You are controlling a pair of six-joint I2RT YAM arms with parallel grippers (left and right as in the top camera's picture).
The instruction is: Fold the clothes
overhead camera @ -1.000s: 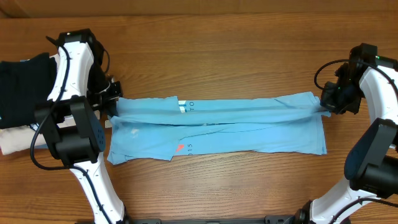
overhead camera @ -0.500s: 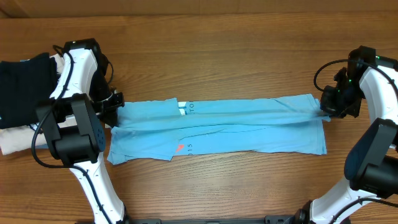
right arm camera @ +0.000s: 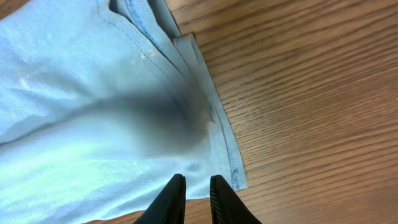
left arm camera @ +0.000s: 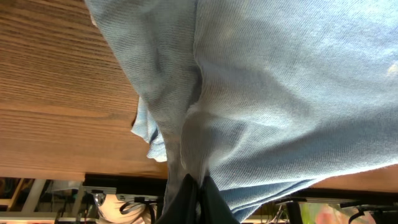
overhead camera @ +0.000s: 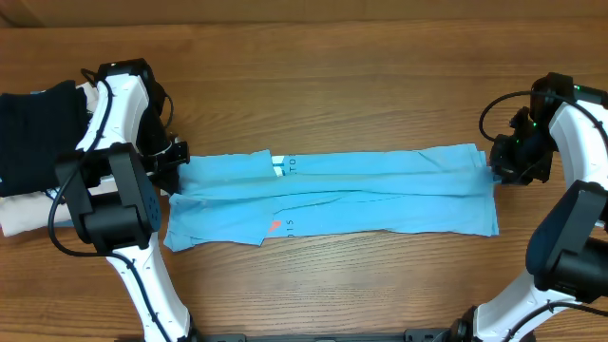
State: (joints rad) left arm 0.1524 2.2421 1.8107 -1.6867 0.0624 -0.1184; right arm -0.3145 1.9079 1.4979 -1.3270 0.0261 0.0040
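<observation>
The clothes, a light sky-blue T-shirt (overhead camera: 380, 199), lie as a long folded strip across the middle of the table, with white and coral lettering near the left. My left gripper (overhead camera: 178, 163) is at the strip's left end. In the left wrist view it (left arm camera: 198, 186) is shut on a pinched ridge of the blue cloth (left arm camera: 280, 93). My right gripper (overhead camera: 496, 171) hovers at the strip's right end. In the right wrist view its jaws (right arm camera: 198, 186) stand slightly apart with nothing between them, just over the hemmed corner of the shirt (right arm camera: 93, 93), which lies flat on the wood.
A black folded garment (overhead camera: 33, 133) sits on a beige folded one (overhead camera: 24, 214) at the far left edge, behind the left arm. Bare wooden table (overhead camera: 332, 76) stretches behind and in front of the shirt.
The right jaws have parted and let go of the shirt's right end, which has dropped flat. The taut ridge along the strip has slackened. The left gripper shifted slightly toward me, still gripping.
</observation>
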